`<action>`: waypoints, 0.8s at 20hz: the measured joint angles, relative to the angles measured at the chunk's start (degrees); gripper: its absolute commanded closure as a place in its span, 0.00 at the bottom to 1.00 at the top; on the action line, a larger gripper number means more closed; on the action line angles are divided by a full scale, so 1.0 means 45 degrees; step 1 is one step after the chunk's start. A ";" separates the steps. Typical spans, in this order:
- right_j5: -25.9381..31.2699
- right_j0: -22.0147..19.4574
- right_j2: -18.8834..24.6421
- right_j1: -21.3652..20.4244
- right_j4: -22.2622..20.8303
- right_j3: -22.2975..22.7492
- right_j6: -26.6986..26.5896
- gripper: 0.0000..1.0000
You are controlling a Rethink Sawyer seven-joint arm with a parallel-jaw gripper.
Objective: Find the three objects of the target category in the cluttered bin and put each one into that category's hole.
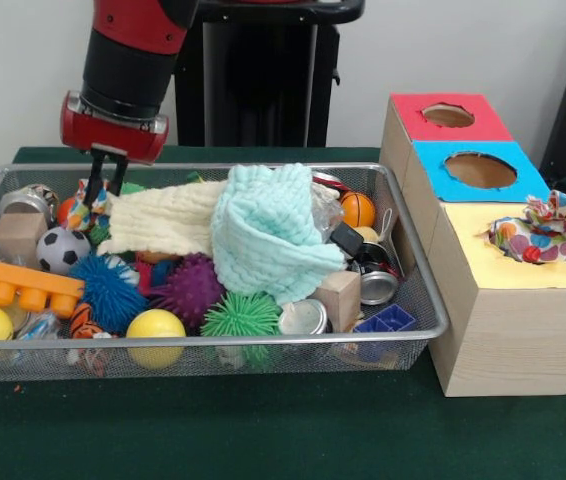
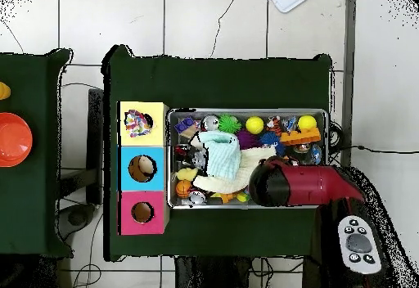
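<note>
**Here, the pincer works at the far left corner of the basket**

Here the gripper (image 1: 106, 180) hangs from the red and black arm (image 1: 128, 60) with its two dark fingers (image 1: 120, 172) reaching down into the bin (image 1: 263, 340). They stand close together over a dotted fabric piece (image 1: 85, 208) at the far left of the bin, seen from the front; whether they pinch it cannot be told. Just beside that piece lie a cream cloth (image 1: 168, 218) and a mint-green cloth (image 1: 268, 235), heaped over the middle. Nearer the front rim sit a blue spiky ball (image 1: 108, 290), a purple spiky ball (image 1: 189, 288), a green spiky ball (image 1: 240, 315) and two yellow balls (image 1: 155, 328). Outside the bin, touching its right end, stands a row of wooden boxes (image 1: 513, 335). A second dotted fabric piece (image 1: 538, 228) rests at the hole of the yellow-topped box. From overhead, the arm (image 2: 299, 185) covers the gripper.
</note>
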 measured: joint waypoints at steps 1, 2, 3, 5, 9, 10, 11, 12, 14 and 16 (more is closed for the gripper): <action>0.0158 -0.0009 0.0062 -0.0134 0.0024 0.0028 0.0000 1.00; 0.0226 -0.0014 0.0090 -0.0186 0.0031 0.0039 0.0000 1.00; 0.0399 -0.0024 0.0165 -0.0339 0.0068 0.0074 0.0000 1.00; 0.0641 -0.0042 0.0307 -0.0572 0.0146 0.0135 0.0000 1.00; 0.0980 -0.0051 0.0540 -0.0921 0.0379 0.0221 0.0000 1.00; 0.1019 -0.0054 0.0581 -0.0975 0.0423 0.0227 0.0000 1.00; 0.1071 -0.0055 0.0645 -0.1039 0.0483 0.0230 0.0000 1.00; 0.1108 -0.0064 0.0722 -0.1091 0.0572 0.0243 0.0000 1.00; 0.1121 -0.0101 0.0911 -0.1171 0.0877 0.0293 0.0000 1.00; 0.1121 -0.0107 0.1020 -0.1200 0.1094 0.0321 0.0000 1.00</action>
